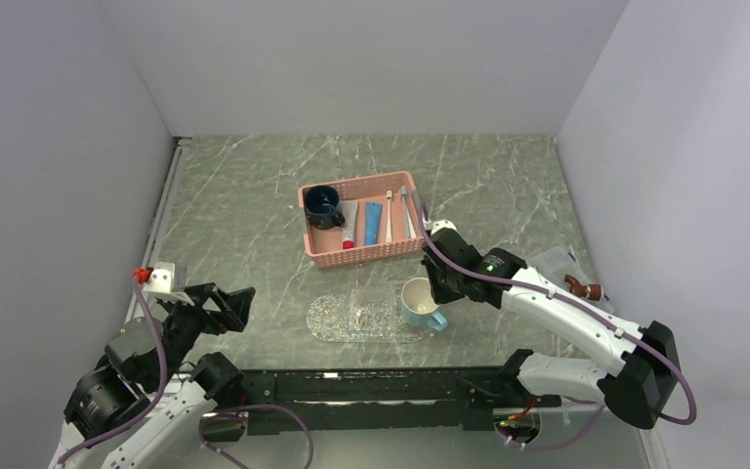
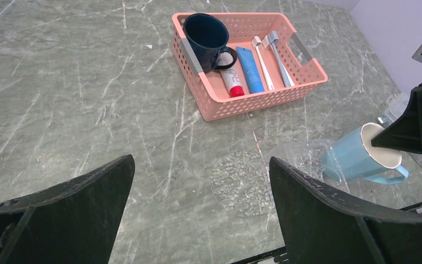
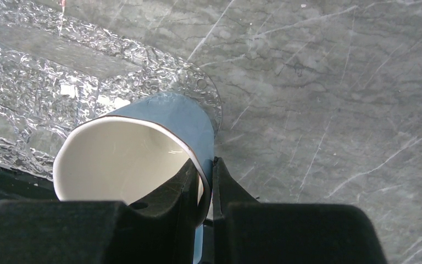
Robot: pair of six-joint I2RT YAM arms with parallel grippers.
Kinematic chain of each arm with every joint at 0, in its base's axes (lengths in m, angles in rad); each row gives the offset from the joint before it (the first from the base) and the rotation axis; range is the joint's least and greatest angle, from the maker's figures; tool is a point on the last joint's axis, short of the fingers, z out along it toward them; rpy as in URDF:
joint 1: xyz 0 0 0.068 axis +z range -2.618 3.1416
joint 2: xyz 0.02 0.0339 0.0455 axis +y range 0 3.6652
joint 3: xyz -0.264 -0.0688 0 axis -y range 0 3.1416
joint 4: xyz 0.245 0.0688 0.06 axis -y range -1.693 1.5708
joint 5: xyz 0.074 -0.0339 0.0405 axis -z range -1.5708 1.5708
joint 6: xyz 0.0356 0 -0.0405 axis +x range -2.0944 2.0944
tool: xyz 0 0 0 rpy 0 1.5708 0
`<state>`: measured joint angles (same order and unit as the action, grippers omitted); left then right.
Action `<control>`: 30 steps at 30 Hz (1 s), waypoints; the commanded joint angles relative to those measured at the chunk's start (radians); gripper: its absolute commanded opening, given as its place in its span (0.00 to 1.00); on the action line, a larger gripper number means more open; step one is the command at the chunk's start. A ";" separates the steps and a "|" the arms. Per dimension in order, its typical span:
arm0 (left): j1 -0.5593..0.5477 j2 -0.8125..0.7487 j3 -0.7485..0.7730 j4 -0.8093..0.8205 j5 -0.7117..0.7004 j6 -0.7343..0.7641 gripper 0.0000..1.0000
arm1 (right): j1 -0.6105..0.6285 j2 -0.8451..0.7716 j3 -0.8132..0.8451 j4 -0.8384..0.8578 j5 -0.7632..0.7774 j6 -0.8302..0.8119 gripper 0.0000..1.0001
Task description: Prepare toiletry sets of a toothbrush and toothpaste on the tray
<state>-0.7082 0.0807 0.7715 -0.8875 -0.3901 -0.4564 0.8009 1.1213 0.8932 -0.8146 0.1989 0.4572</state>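
The right gripper (image 3: 206,166), jaws pinched on the rim of a tilted light-blue mug (image 3: 170,118), hangs at the clear glittery oval tray (image 2: 242,184), the left gripper (image 2: 200,162) has its jaws wide, and the white toothbrushes (image 2: 264,63) and toothpaste tubes (image 2: 251,70), lettering illegible, lie in the pink mesh basket (image 2: 253,102).

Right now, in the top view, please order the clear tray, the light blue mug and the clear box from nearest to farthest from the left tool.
1. clear tray, just right of the left tool
2. light blue mug, at the tray's right end
3. clear box, far right, by the wall
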 commanded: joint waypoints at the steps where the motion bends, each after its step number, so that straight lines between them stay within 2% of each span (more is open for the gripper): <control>1: 0.003 0.016 0.000 0.028 0.007 0.012 1.00 | -0.001 -0.024 0.007 0.092 -0.008 0.024 0.00; 30: 0.009 0.018 -0.001 0.030 0.009 0.013 0.99 | 0.008 -0.014 -0.057 0.143 -0.020 0.046 0.00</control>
<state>-0.7055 0.0826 0.7715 -0.8875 -0.3901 -0.4564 0.8021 1.1255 0.8227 -0.7460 0.1734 0.4763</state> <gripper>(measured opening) 0.994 0.132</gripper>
